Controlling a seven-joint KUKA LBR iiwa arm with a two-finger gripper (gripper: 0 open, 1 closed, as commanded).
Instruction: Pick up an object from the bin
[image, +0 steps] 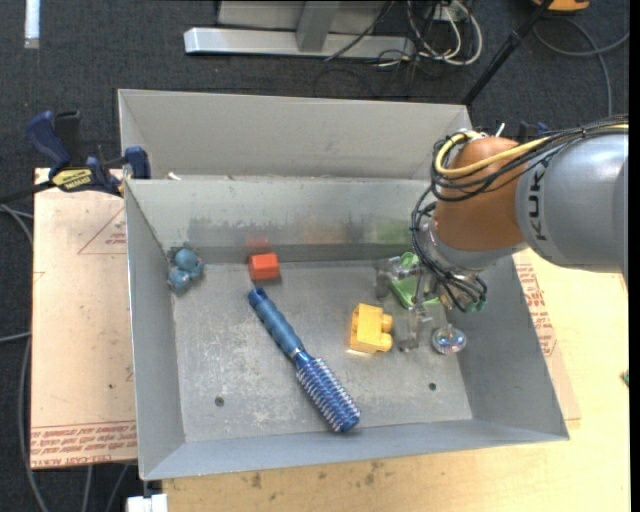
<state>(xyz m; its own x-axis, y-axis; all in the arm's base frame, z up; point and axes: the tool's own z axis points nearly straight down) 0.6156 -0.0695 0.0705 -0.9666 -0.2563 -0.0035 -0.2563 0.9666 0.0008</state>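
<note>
The yellow block (370, 330) sits just left of the pincer (412, 338), and I cannot tell if it is squeezing or loose, in the grey bin (150, 300) with a blue brush (300, 360) and an orange block (264, 265).

The brush (303, 368) lies in the middle of the bin (160, 330). A cube (264, 265) sits behind it, a lump (184, 268) behind and left, a block (369, 330) right, a ball (447, 342) farther right.
</note>
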